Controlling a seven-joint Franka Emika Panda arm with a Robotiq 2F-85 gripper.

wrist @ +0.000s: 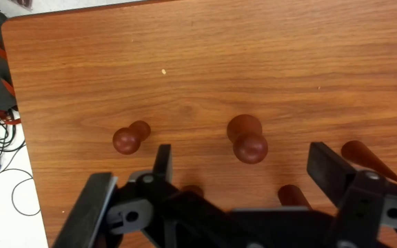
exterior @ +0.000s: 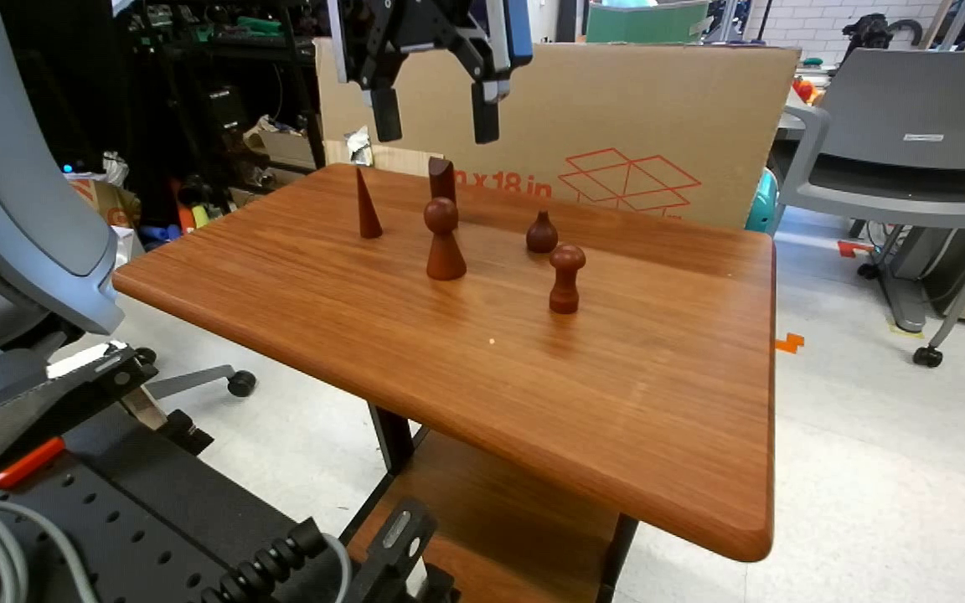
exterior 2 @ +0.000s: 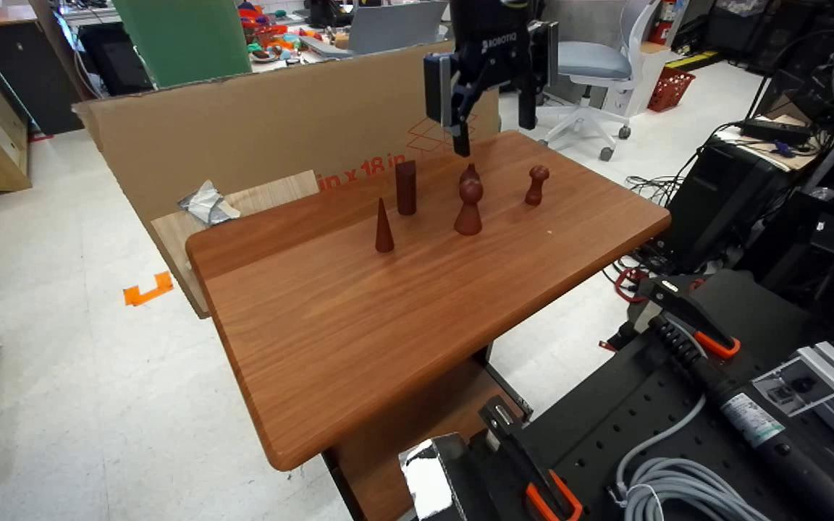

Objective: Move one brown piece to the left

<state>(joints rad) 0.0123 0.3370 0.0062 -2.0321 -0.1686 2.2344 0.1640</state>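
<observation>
The brown piece (exterior: 446, 255) is a dark reddish-brown pawn with a round head and flared base. It stands upright on the wooden table (exterior: 658, 402) among other pieces of the same colour. It also shows in an exterior view (exterior 2: 468, 217), in front of the small bulb piece. In the wrist view the brown piece (wrist: 246, 132) is seen from above, between the fingertips in the picture. My gripper (exterior: 437, 126) is open and empty, well above the table and apart from every piece. It also shows open in an exterior view (exterior 2: 495, 137) and in the wrist view (wrist: 243, 160).
Around it stand a slim cone (exterior: 368, 213), a straight post (exterior: 442, 180), a small bulb piece (exterior: 542, 234) and a slimmer knob-headed piece (exterior: 565, 285). A cardboard sheet (exterior: 616, 109) stands along the table's far edge. A grey chair (exterior: 885, 142) is beyond.
</observation>
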